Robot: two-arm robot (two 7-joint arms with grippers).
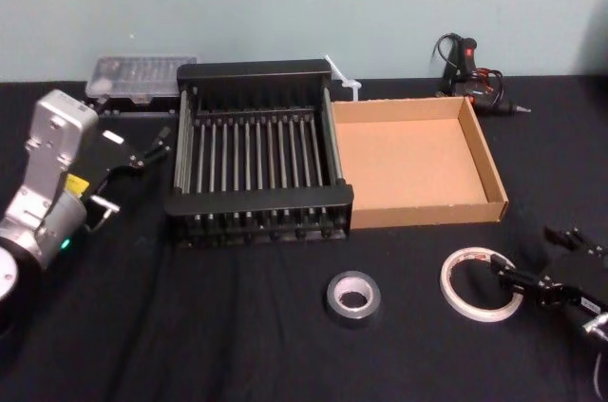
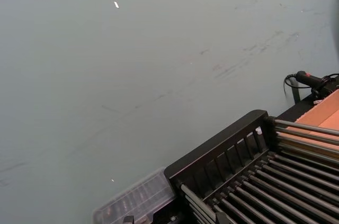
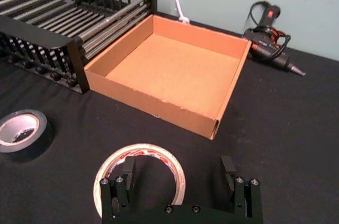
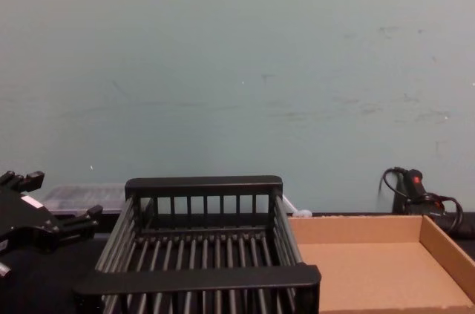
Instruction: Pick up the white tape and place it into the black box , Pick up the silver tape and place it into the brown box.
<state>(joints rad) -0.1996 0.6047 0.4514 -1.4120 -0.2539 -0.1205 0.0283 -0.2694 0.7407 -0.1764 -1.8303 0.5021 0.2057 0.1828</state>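
The white tape (image 1: 478,284) lies flat on the black cloth at the front right, red print on its core. My right gripper (image 1: 525,250) hovers open just over it. In the right wrist view one finger (image 3: 125,175) is over the white tape (image 3: 143,150) and the other stands outside the ring. The silver tape (image 1: 352,297) (image 3: 21,131) lies flat to the ring's left. Behind them stand the black box (image 1: 256,202) (image 3: 37,25) and, touching its right side, the brown box (image 1: 427,215) (image 3: 153,102), both with nothing inside. My left gripper (image 1: 152,147) (image 4: 63,195) hangs open left of the black box.
A black and red glue gun (image 1: 475,79) (image 3: 270,44) with its cord lies behind the brown box. A clear plastic case (image 1: 133,79) (image 2: 137,200) sits beside the black box's far end at the back left. A small white piece (image 1: 342,79) lies between the boxes' far corners.
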